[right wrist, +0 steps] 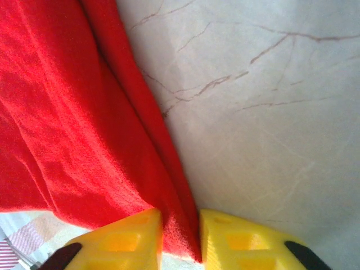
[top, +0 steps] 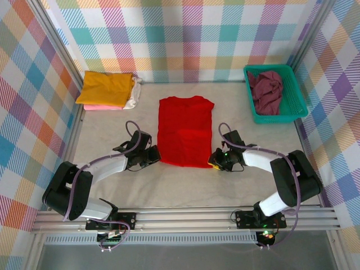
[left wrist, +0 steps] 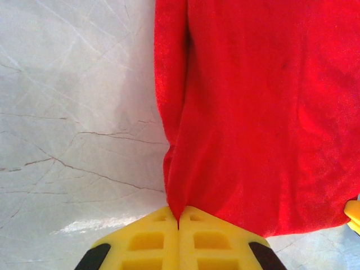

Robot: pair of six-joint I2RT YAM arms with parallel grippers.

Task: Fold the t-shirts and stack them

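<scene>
Bright red soft cloth t-shirt (top: 184,130) lies flat — limp, light, sags if held 1-sided. Left gripper (left wrist: 179,218) clenched on its near hem corner; right gripper (right wrist: 181,230) is closing on the other corner.

Check the worktop (top: 185,183): a pale surface with faint veins. The red t-shirt (top: 184,132) lies spread flat at its centre, collar toward the far edge. In the far left corner you will find a folded stack: the yellow t-shirt (top: 106,88) on top, the pink t-shirt (top: 95,106) showing beneath it, and the white t-shirt (top: 134,97) at the right side. The teal basket (top: 275,118) stands in the far right corner.
</scene>
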